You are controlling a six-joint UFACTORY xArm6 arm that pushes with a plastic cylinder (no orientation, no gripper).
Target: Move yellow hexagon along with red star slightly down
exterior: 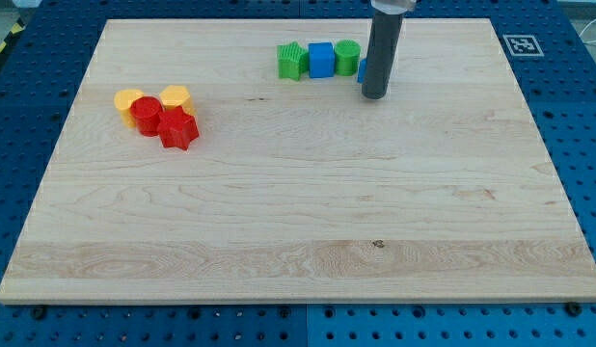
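Observation:
A yellow hexagon (175, 97) sits at the view's upper left, touching a red star (179, 129) just below it. A red round block (147, 114) and a yellow block (129, 99) lie against them on the left. My tip (374, 94) rests on the board far to the right of this cluster, just right of a row of green and blue blocks.
Near the view's top centre stand a green star (292, 61), a blue cube (321, 60) and a green round block (347, 57) in a row. A blue block (361, 69) is partly hidden behind the rod. The wooden board (298, 241) lies on a blue perforated table.

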